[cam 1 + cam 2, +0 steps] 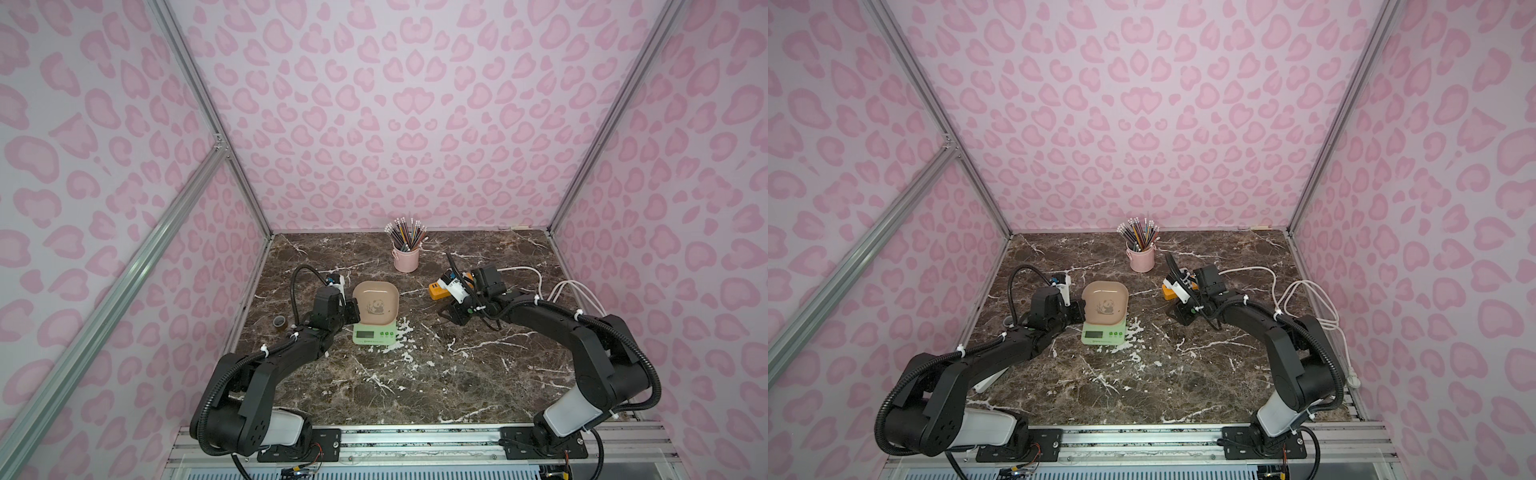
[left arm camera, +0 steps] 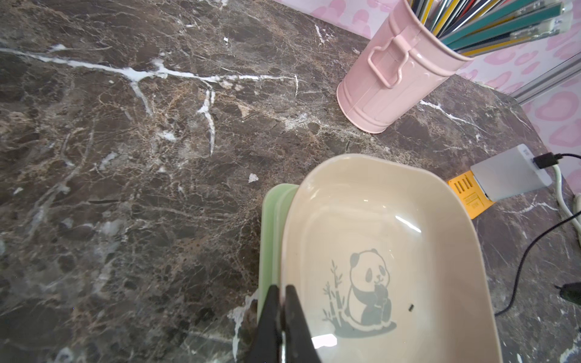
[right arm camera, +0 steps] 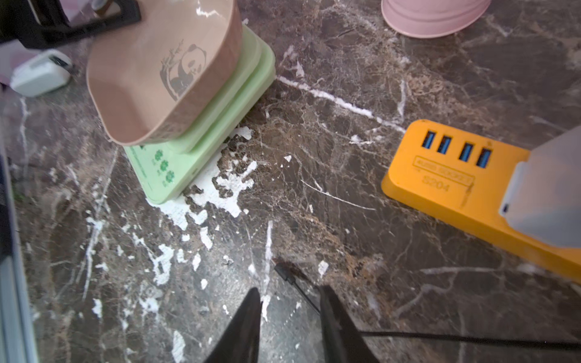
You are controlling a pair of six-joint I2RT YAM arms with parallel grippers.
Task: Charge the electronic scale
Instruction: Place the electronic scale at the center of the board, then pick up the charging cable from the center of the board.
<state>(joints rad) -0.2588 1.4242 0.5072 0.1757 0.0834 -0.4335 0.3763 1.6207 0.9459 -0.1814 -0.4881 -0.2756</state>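
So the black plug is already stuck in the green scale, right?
No. The black plug isn't in the green scale yet; it's free, down by the table, well apart from the scale. The right wrist view shows it.

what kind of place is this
Probably a staged robot test booth: pink blotch-print wall panels on an aluminium frame, a brown marble-look tabletop, and a black left arm and right arm bolted to a metal rail.
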